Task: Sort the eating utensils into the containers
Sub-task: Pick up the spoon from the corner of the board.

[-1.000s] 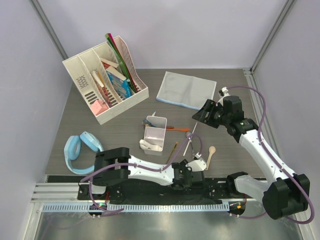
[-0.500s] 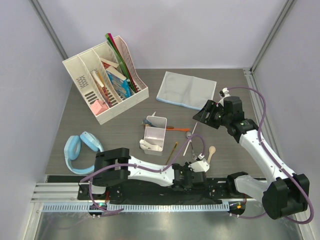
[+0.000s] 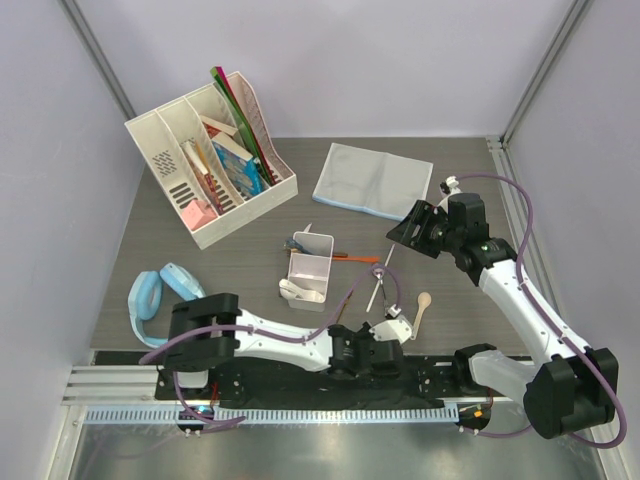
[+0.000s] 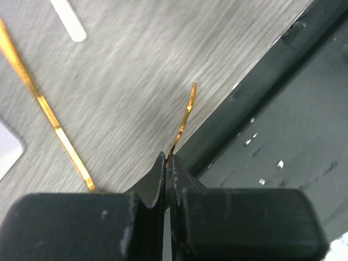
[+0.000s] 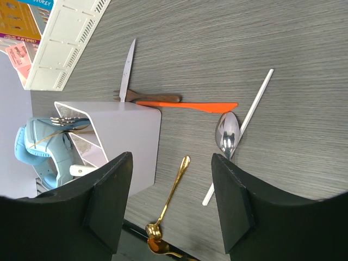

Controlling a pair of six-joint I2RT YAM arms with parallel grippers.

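My left gripper (image 3: 385, 335) is low at the table's near edge, its jaws pressed together on the thin handle of a gold utensil (image 4: 182, 123) that sticks out past the tips. A second gold spoon (image 5: 172, 197) lies on the table nearby. The white divided container (image 3: 310, 268) holds a white ceramic spoon (image 3: 295, 292) and some silver pieces. An orange knife (image 5: 187, 104), a silver knife (image 5: 128, 70), a silver spoon (image 5: 227, 133) and a wooden spoon (image 3: 422, 310) lie loose. My right gripper (image 5: 171, 163) hangs open above them, holding nothing.
A white file organizer (image 3: 210, 165) with books stands at the back left. A grey-blue cloth (image 3: 372, 180) lies at the back right, blue headphones (image 3: 155, 295) at the front left. A white stick (image 5: 242, 130) lies beside the silver spoon. The black rail (image 4: 283, 109) borders the table.
My left gripper has gone from open to shut, pinching the gold utensil's handle, and its arm has shifted slightly left. The right arm has not moved.
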